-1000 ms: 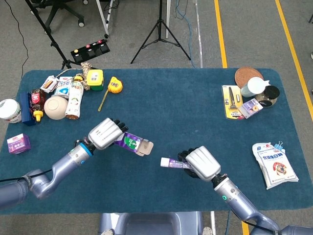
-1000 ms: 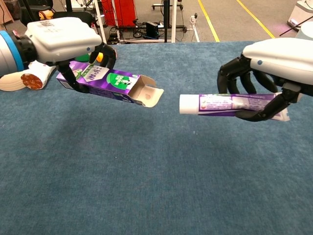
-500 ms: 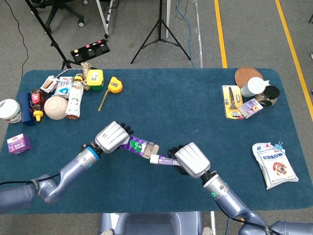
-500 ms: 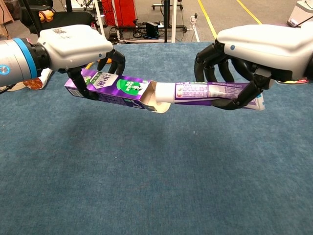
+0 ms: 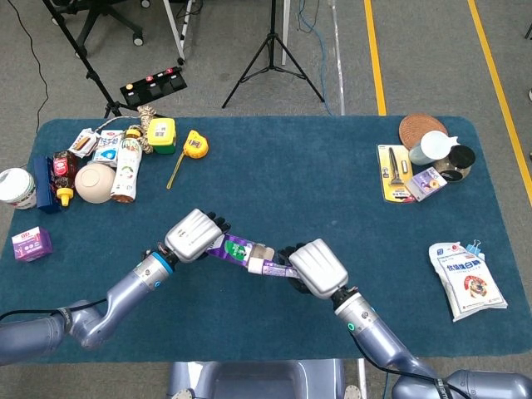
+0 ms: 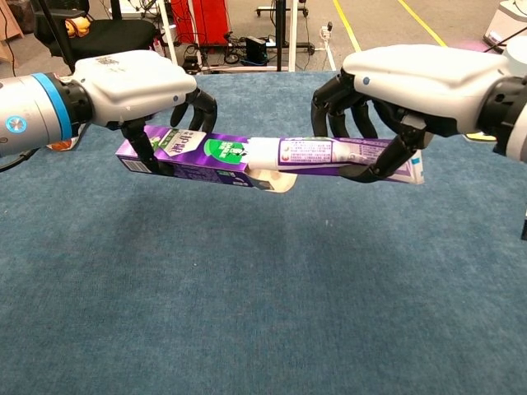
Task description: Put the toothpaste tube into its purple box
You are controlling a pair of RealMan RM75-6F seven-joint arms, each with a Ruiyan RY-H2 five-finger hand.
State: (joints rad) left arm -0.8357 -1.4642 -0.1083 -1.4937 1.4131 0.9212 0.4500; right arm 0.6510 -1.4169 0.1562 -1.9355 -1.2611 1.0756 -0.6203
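Note:
My left hand grips the purple toothpaste box and holds it level above the blue table, open end facing right. My right hand holds the purple-and-white toothpaste tube by its rear part. The tube's cap end overlaps the edge of the box's open mouth from outside, above the hanging flap.
Cluttered items lie at the table's far left: a bowl, a can, a yellow tape measure, a small purple box. At the right are a razor pack, a cup and a white pouch.
Both hands came together: one second ago box and tube were apart, half a second ago the cap reached the flap, and now the tube's front overlaps the edge of the box mouth, still outside.

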